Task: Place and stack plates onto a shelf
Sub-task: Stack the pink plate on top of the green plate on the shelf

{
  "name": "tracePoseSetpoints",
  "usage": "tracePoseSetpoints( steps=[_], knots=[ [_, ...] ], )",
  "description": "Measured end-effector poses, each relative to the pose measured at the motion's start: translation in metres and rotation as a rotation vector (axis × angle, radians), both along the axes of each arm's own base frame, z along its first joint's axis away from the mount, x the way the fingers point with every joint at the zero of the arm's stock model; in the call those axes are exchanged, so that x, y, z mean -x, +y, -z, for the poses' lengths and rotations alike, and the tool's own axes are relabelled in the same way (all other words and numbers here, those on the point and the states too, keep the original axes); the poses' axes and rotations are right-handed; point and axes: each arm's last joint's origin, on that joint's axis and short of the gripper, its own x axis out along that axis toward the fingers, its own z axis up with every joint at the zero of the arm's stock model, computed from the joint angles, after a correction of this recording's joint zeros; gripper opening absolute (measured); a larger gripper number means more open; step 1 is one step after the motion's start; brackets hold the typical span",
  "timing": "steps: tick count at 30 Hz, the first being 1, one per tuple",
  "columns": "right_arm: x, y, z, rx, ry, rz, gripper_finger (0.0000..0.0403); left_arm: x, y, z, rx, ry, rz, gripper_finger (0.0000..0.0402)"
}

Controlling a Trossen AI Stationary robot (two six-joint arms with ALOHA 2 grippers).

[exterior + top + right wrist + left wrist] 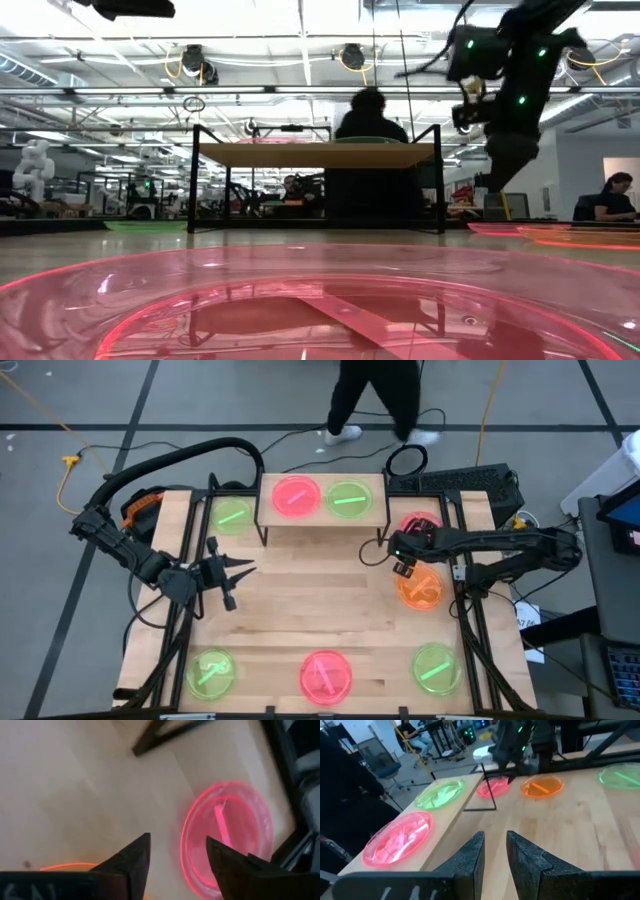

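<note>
The shelf (322, 520) stands at the table's far middle, and a pink plate (296, 495) and a green plate (348, 498) lie flat on its board. Right of the shelf a pink plate (227, 835) lies on the table, with an orange plate (420, 590) just nearer. My right gripper (177, 852) is open and points steeply down over that pink plate's rim, a finger on either side of it; I cannot tell whether it touches. My left gripper (495, 847) hovers at the table's left (232, 572), its fingers a little apart and nothing between them.
A green plate (232, 515) lies left of the shelf. Along the near edge lie a green plate (212, 672), a pink plate (326, 675) and a green plate (436, 665). The table's middle is bare wood. A person (375, 400) stands beyond the far edge.
</note>
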Motion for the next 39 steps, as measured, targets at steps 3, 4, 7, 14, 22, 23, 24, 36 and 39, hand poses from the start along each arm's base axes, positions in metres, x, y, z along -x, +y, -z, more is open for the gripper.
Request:
tracePoseSetpoints(
  steps=[3,4,7,14,22,23,24,36,39],
  knots=[
    [0.000,-0.010,0.009,-0.055,0.030,0.068,0.0192,-0.001,-0.001,-0.002,-0.014,-0.014,0.009,0.0088],
    [0.001,-0.014,0.011,-0.079,0.037,0.087,0.0193,-0.001,-0.001,-0.003,-0.020,-0.017,0.011,0.0088],
    [0.002,-0.022,0.019,-0.105,0.069,0.130,0.0193,-0.001,-0.001,-0.004,-0.032,-0.019,0.016,0.0088],
    [0.004,-0.037,0.035,-0.133,0.145,0.180,0.0189,-0.002,-0.001,-0.004,-0.032,-0.020,0.016,0.0088],
    [0.002,-0.047,0.053,-0.150,0.196,0.190,0.0189,-0.002,-0.002,-0.007,-0.034,-0.040,0.022,0.0088],
    [0.001,-0.047,0.054,-0.147,0.191,0.188,0.0187,-0.003,-0.002,-0.007,-0.032,-0.043,0.022,0.0088],
    [0.002,-0.048,0.056,-0.148,0.190,0.188,0.0183,-0.003,-0.002,-0.007,-0.031,-0.045,0.022,0.0088],
    [0.009,-0.046,0.060,-0.154,0.178,0.191,0.0061,-0.003,-0.002,-0.007,-0.032,-0.045,0.022,0.0088],
    [0.010,-0.045,0.057,-0.146,0.174,0.191,0.0020,-0.003,-0.002,-0.007,-0.031,-0.046,0.022,0.0088]
  ],
)
